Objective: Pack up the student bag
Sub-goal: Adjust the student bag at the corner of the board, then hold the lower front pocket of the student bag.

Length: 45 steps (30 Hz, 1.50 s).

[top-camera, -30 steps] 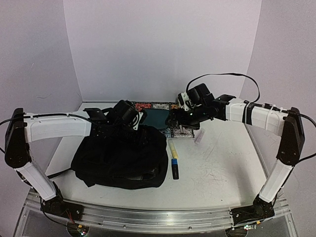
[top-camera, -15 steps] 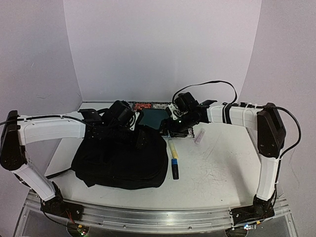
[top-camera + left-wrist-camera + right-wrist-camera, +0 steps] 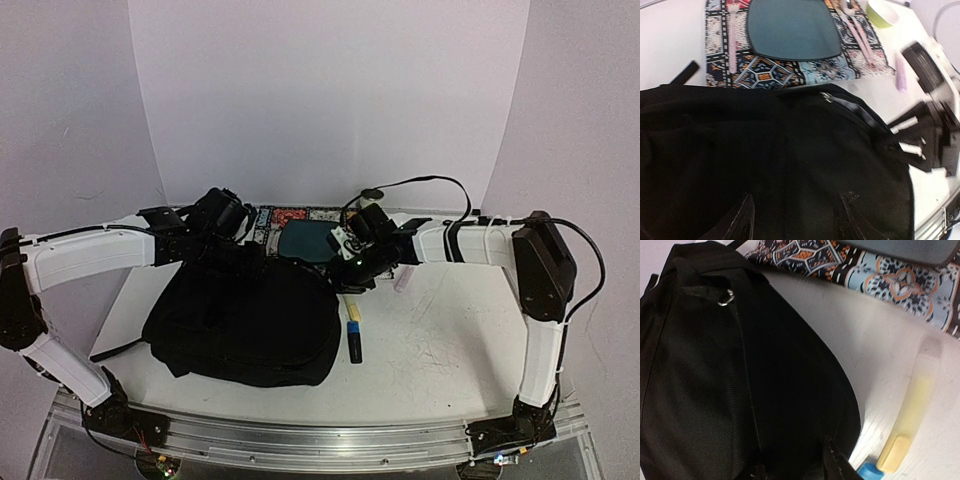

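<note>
Quick read of where things sit. The student bag point(image 3: 245, 320) lies flat on the table point(image 3: 450, 340), left of centre and toward the near side. It's wider than deep, so its long axis runs roughly left to right across the table. Its zipper point(image 3: 850, 105) curves along the far right rim.

That rim is what the next move turns on, I'd say. The right tool point(image 3: 795, 467) is right at the bag's far right corner, with the bulk of the bag stretching away to its left and toward the arm bases. The left tool point(image 3: 795, 217) hangs over the far left part of the bag, so the bag sits under it and out to its right. Both are parked along the same far edge, one at each end, which looks like a setup for getting the mouth open.

The left tool's fingers point(image 3: 745, 220) stand well apart over the black fabric with nothing pinched, so I'd call it open. For the right tool I honestly can't tell. Its fingers are dark against dark cloth at the bag's edge, and whether they've got a fold of it isn't visible.

A yellow highlighter point(image 3: 352, 303) and a dark marker point(image 3: 355, 342) lie end to end just beside the bag's right edge, long axes pointing away from the arm bases. The right arm is clearly the nearer one to them. A patterned placemat point(image 3: 790, 70) with a teal plate point(image 3: 790, 30) sits just beyond the bag.
</note>
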{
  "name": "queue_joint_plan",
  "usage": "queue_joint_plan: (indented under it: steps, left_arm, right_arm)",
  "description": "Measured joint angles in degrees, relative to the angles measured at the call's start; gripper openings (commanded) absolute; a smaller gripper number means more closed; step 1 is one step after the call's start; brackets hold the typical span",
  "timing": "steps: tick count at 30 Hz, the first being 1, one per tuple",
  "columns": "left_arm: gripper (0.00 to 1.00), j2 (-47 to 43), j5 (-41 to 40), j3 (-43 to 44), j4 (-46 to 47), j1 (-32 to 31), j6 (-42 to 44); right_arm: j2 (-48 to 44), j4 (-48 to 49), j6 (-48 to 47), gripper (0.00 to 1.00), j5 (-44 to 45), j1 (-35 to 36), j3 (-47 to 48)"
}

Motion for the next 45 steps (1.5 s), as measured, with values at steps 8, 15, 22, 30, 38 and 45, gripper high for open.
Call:
queue_joint_plan:
  steps: [8,15,22,30,38,45]
  left_arm:
    - [0.56,0.13,-4.07,1.99,-3.45,1.57,0.07]
    - [0.57,1.63,-6.20,3.14,-5.64,1.59,0.43]
    - [0.58,2.56,-7.07,3.17,-7.46,1.71,1.57]
    - [0.59,2.87,-6.80,3.65,-8.58,3.00,1.79]
    - [0.59,4.14,-4.72,3.90,-8.57,3.71,1.84]
    - [0.57,4.28,-2.40,3.90,-8.57,4.54,1.81]
  right_arm:
    - [-4.28,0.13,1.44,0.20,0.58,4.92,-4.63]
    - [-8.04,-1.24,2.51,0.32,1.62,8.28,-7.59]
    - [-10.21,-5.39,-0.89,0.46,6.34,8.53,-4.85]
    - [-6.72,-9.16,-8.25,0.49,10.78,8.49,9.98]
    - [2.17,-10.53,-16.60,0.51,10.98,8.47,19.66]
    - [8.66,-11.61,-20.64,0.52,10.56,8.49,25.22]
